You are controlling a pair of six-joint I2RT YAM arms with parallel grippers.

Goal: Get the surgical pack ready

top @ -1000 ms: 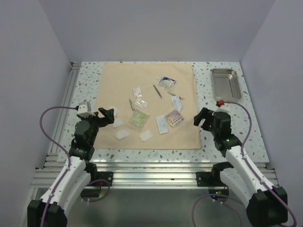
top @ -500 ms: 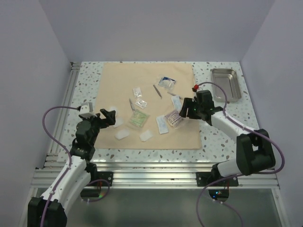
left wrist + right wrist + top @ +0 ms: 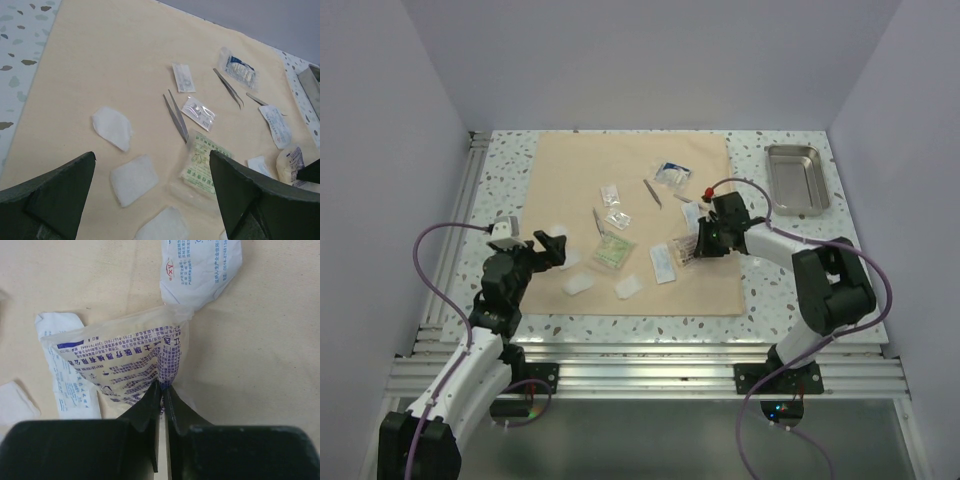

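Observation:
A tan cloth [image 3: 570, 190] lies flat with white, clear and green sachets and thin metal tweezers [image 3: 176, 114] scattered on it. My right gripper [image 3: 163, 386] is shut on the edge of a clear sachet with purple print [image 3: 125, 365], pinching a fold of it at the cloth's right side [image 3: 686, 250]. A white printed sachet [image 3: 200, 267] lies just beyond it. My left gripper [image 3: 152, 165] hangs open above white gauze pads [image 3: 133, 177] and a green sachet [image 3: 205, 162], holding nothing. The steel tray [image 3: 796, 178] sits empty at the far right.
Grey walls close in the speckled table [image 3: 500, 170] on three sides. An aluminium rail [image 3: 640, 350] runs along the near edge. A second pair of tweezers [image 3: 229, 87] and a blue-printed sachet [image 3: 672, 174] lie toward the cloth's far part.
My right arm swung left from beside the cloth onto it, and its jaws went from open to shut on the purple-printed sachet. The left arm barely moved.

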